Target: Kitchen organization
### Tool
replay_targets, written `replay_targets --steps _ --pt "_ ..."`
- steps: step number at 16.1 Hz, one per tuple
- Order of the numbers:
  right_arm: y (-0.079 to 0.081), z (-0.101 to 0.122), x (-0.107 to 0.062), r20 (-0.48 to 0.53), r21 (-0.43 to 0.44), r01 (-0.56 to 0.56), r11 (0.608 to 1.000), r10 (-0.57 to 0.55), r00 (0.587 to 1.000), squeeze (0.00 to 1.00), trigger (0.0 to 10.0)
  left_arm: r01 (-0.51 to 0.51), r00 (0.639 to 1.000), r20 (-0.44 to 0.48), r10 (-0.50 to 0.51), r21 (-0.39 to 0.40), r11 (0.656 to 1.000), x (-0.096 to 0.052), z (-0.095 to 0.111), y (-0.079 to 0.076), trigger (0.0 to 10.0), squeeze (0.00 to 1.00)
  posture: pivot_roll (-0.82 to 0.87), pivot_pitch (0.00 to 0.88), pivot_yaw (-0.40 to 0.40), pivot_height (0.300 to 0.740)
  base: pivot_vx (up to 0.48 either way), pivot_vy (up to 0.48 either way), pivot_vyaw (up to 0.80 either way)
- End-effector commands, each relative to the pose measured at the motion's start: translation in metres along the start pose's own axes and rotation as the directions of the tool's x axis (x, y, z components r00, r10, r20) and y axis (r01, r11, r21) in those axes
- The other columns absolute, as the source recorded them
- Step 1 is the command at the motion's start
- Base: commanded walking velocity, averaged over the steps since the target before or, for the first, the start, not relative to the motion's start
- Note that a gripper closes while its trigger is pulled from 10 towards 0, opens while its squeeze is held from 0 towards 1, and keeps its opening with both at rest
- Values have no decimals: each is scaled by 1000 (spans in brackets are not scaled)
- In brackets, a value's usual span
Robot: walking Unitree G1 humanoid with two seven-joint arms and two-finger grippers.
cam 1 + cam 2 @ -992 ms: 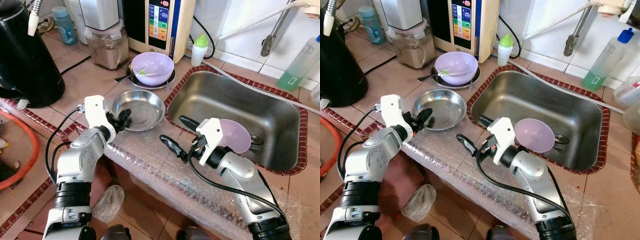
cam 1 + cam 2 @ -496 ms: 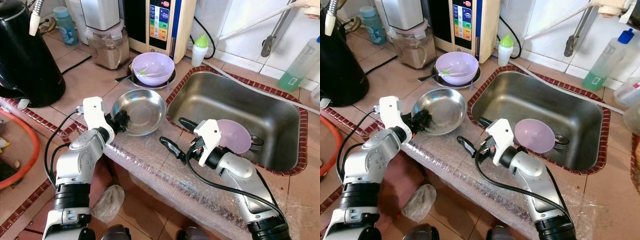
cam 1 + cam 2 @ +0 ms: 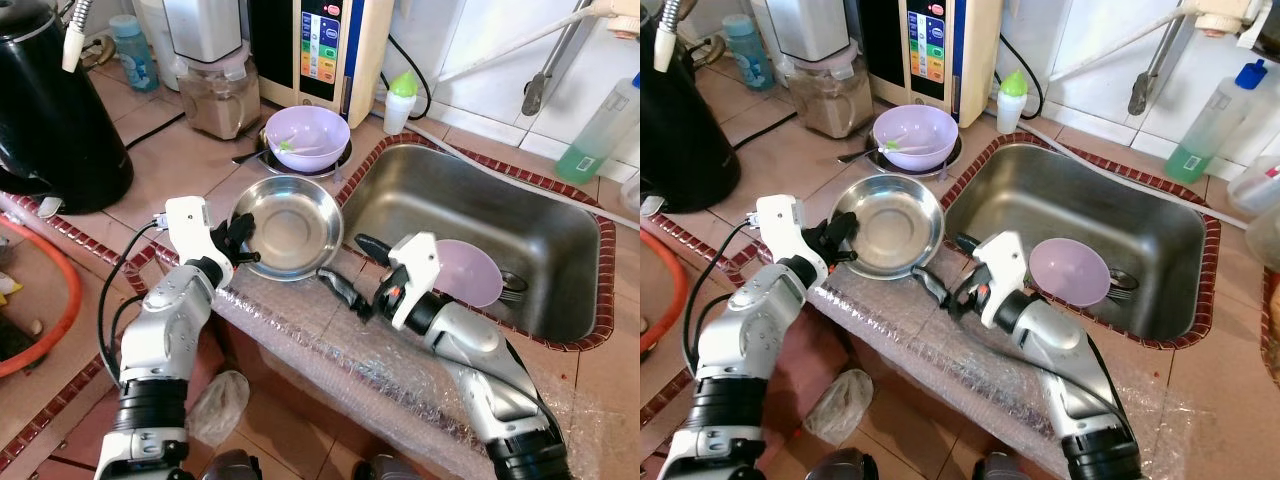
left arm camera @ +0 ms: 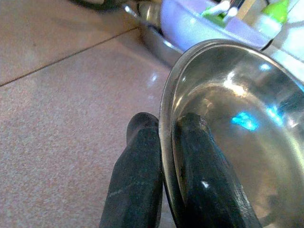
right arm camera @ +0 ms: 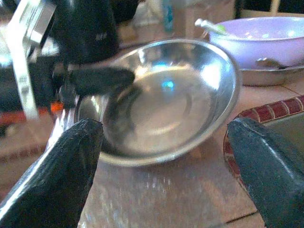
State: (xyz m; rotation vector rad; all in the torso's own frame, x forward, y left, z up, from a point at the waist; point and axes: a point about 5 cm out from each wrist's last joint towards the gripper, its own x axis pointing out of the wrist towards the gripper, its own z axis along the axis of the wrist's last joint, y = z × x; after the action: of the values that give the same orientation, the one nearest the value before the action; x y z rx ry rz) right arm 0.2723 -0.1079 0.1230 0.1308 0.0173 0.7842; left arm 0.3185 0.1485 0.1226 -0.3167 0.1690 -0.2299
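While tilted off the counter, steel bowl (image 3: 288, 226) rim pinched by left gripper (image 3: 240, 240), right gripper (image 3: 352, 272) jaws spread wide nearby.

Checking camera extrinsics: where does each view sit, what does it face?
Left and right eye views: head, looking down at counter and sink; both arms in frame.
Left wrist view: along left gripper fingers pinching the steel bowl rim.
Right wrist view: between open right gripper fingers, facing that bowl.
Shared: steel bowl, purple bowl.
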Motion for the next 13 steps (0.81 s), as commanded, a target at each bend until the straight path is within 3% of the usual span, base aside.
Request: replay_targets --steps 1,4,10,11,12,13 --pt "-4 10 0 39 32 13 999 -15 999 0 10000 -9 1000 11 8 16 1000 -2 -2 1 0 0 -64 7 -7 740 0 0 0" --pt "-12 10 6 41 83 69 994 -73 997 0 10000 61 994 88 -64 34 998 -2 5 -10 0 0 -64 7 -8 740 0 0 0" --pt "-29 8 25 3 44 205 978 -205 979 0 10000 194 955 227 -190 3 981 -5 18 -32 0 0 -60 3 -11 740 0 0 0" --pt "-33 6 26 -14 37 250 968 -250 968 0 4353 209 948 245 -202 -1 978 -6 20 -34 0 0 -57 1 -10 740 0 0 0" --pt "-39 3 28 -29 43 296 954 -295 955 0 0 219 943 256 -212 0 976 -7 21 -34 0 0 -56 1 -12 740 0 0 0" --pt "-42 4 28 -22 86 320 943 -320 947 0 0 223 941 261 -216 3 975 -8 21 -35 0 0 -56 1 -12 740 0 0 0"
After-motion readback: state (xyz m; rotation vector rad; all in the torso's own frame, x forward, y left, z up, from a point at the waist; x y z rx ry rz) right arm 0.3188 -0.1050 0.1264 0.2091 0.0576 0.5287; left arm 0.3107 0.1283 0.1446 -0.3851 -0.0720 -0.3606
